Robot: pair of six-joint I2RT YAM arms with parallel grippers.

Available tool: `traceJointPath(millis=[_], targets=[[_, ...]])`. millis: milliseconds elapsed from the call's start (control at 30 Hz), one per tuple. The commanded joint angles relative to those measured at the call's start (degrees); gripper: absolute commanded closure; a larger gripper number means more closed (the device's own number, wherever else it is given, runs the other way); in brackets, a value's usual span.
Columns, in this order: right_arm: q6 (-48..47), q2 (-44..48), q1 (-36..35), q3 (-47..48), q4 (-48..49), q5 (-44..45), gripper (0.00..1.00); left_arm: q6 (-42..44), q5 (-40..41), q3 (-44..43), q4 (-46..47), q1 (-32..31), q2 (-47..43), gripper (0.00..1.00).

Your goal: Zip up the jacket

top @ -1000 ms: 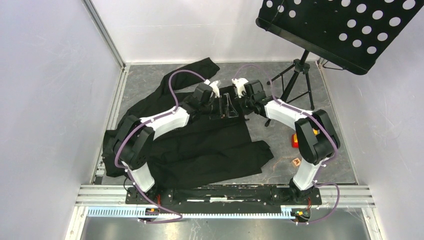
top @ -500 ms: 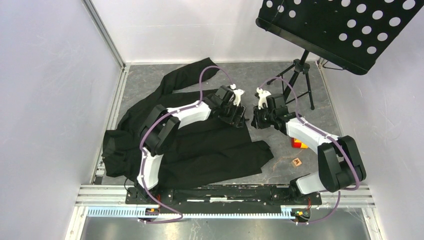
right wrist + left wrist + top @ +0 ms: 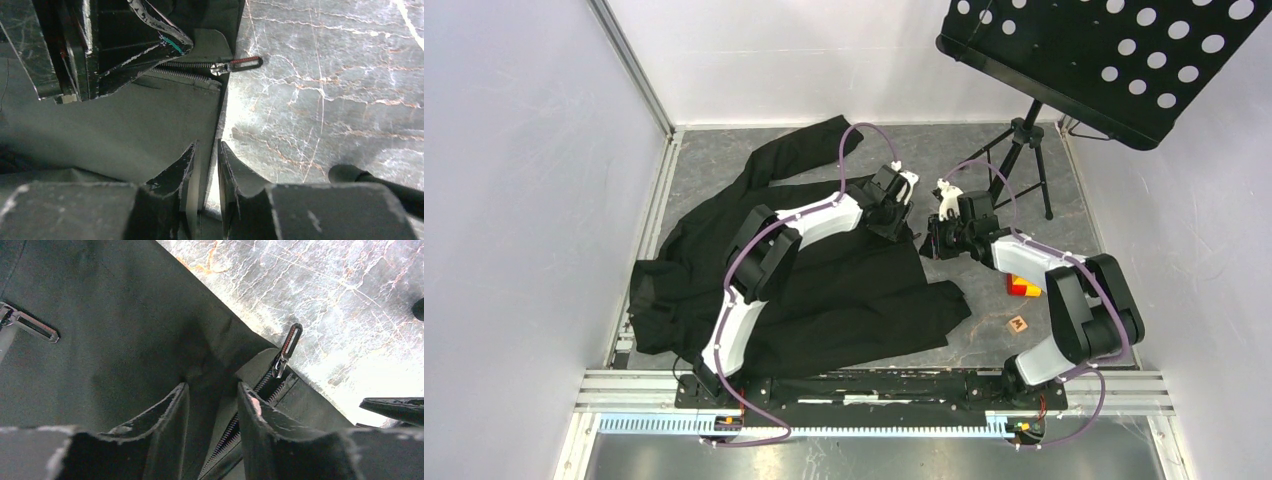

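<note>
The jacket lies spread on the table, mostly left of centre. I judge it light and limp, likelier to bunch than to slide, so the firm holds are the hem edge and the small metal zipper pull at its right-hand corner. My right gripper hovers nearly closed above that hem edge near the pull, while my left gripper straddles puckered cloth beside the zipper teeth, jaws apart, and I cannot tell whether it bites.
</note>
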State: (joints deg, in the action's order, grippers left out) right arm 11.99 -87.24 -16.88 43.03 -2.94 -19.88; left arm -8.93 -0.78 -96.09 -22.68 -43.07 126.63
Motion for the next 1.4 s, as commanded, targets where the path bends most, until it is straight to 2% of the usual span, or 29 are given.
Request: traceJointPath(millis=[0,167,333,367,600,633,700,800,900,933,1100,1233,1367], targets=[[1.85,-2.27,-0.08,0.22,5.54,-2.39,0.75,1.85,1.64,-3.05,-2.58,0.62,1.39,0.57],[3.13,-4.54,-0.03,0.72,7.70,-2.77,0.69,1.83,-2.51,-4.10,-3.38,1.03,2.40,0.67],[4.21,-6.11,0.39,0.30,9.62,-3.11,0.66,-0.10,-7.71,-4.56,-3.34,3.05,2.20,0.95],[4.55,-6.20,0.60,-0.10,10.28,-3.39,0.64,-0.72,-8.31,-4.41,-3.30,3.59,1.77,0.98],[5.88,-6.23,1.85,-1.50,13.93,-4.62,0.57,-4.59,-17.36,-0.06,1.47,7.03,-2.12,0.98],[5.74,-6.46,1.86,-1.19,13.89,-4.38,0.57,-4.67,-18.03,-0.27,1.10,7.04,-2.25,0.95],[5.49,-7.35,2.05,-0.18,13.08,-3.84,0.59,-5.45,-19.55,0.55,1.43,6.90,-3.05,0.73],[7.08,-7.05,2.54,-0.11,12.90,-2.91,0.71,-4.97,-20.76,5.50,6.77,5.90,-5.70,0.45],[6.39,-4.57,2.58,-0.16,11.42,-0.73,0.73,-2.51,-18.97,8.33,9.04,4.50,-7.27,0.27],[5.81,-3.95,2.60,0.23,10.19,-0.41,0.73,-0.97,-17.63,8.57,9.10,3.73,-7.49,0.24],[4.71,0.66,2.56,-0.74,7.86,1.28,0.73,6.17,-3.35,7.13,7.60,-1.09,-6.27,0.23],[4.81,4.38,2.57,-3.12,7.33,2.27,0.73,8.24,4.72,2.95,4.63,-2.66,-3.21,0.29],[4.37,6.89,2.61,-5.41,7.85,3.98,0.73,11.45,9.43,1.09,4.00,-4.05,-1.38,0.36]])
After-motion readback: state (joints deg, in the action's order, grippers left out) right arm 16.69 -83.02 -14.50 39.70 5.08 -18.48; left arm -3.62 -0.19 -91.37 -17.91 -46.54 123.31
